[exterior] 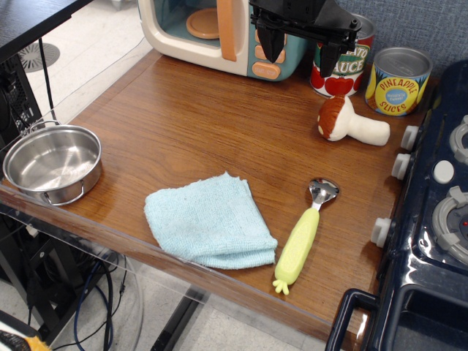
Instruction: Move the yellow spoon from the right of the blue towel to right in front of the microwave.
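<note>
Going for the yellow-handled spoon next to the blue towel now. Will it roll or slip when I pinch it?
The small spoon with a shiny metal bowl and thick pale yellow plastic handle probably stays stiff and light. Its rounded, smooth-looking handle might roll or squirt sideways under the open gripper. The glossy bowl looks slippery; the handle's middle seems safer.

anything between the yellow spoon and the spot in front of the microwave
Nothing visible. The yellow spoon lies right of the blue towel, and bare wood runs from it to the microwave. The mushroom toy sits off to the right.
</note>
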